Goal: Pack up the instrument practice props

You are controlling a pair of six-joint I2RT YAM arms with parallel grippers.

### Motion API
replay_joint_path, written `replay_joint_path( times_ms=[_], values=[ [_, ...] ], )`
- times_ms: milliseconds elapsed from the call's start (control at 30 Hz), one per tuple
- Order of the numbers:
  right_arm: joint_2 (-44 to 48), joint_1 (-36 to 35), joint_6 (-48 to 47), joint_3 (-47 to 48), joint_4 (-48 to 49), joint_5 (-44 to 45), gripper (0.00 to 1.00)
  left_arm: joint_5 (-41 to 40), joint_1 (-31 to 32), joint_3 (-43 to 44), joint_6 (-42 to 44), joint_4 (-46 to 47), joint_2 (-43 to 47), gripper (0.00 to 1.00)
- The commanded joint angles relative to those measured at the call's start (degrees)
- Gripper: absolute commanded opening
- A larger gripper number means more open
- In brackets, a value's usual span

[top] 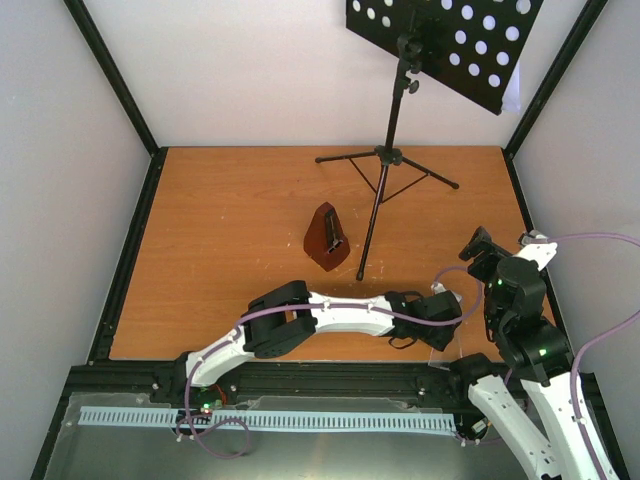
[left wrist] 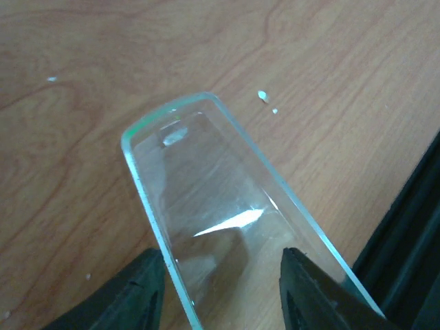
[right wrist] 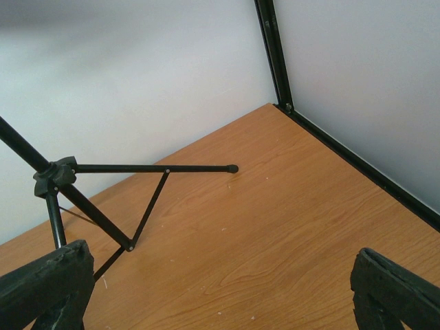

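Metronome (top: 327, 237) stood upright near the table's centre, beside the music stand (top: 386, 155). Its clear plastic cover (left wrist: 220, 199) lay toward the near right corner, with its long axis running out from the left gripper (left wrist: 223, 289), which was closing on its sides. The metronome lay back and left of it. The right gripper (right wrist: 220, 292) hung wide open and empty.

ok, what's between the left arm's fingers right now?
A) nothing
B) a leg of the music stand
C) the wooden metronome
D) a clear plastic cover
D: the left wrist view shows a clear plastic cover running between the left fingers, while the top view shows the metronome standing apart, by the music stand.
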State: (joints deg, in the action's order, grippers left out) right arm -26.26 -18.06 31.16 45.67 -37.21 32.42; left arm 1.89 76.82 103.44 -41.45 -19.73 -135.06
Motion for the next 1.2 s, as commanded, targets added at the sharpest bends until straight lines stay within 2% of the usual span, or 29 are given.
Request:
replay_joint_path(
  times_ms=[0, 200, 333, 533, 767, 1000, 1067, 1167],
  values=[
    [1.6, 0.3, 0.9, 0.3, -1.8, -0.7, 1.00, -4.2, 1.6, 3.0, 0.1, -9.1, -2.7, 0.44],
    [2.6, 0.2, 1.2, -0.3, -2.0, -1.1, 1.00, -8.3, 2.6, 4.0, 0.7, -13.4, -3.2, 0.34],
    [2.7, 0.3, 1.3, -0.8, -2.0, -1.1, 1.00, -10.8, 3.0, 3.5, 0.7, -15.3, -2.8, 0.17],
    [2.8, 0.3, 1.9, -2.1, -1.7, -1.8, 1.00, -13.3, 3.2, 0.5, 0.2, -15.3, 0.1, 0.01],
    [2.7, 0.2, 1.7, -2.6, -1.7, -2.0, 1.00, -19.6, 2.7, -5.2, 3.4, -17.9, 4.6, 0.00],
    [3.3, 0.2, 1.7, -3.0, -2.0, -2.7, 1.00, -16.1, -0.6, -20.3, 8.3, -9.8, 12.0, 0.00],
    [3.4, 0.2, 1.7, -3.3, -2.0, -3.1, 1.00, -16.0, -1.2, -22.2, 9.1, -9.3, 13.1, 0.01],
    [3.5, 0.2, 1.9, -3.9, -1.9, -3.4, 1.00, -16.1, -1.4, -22.8, 9.5, -9.5, 13.2, 0.07]
  ],
)
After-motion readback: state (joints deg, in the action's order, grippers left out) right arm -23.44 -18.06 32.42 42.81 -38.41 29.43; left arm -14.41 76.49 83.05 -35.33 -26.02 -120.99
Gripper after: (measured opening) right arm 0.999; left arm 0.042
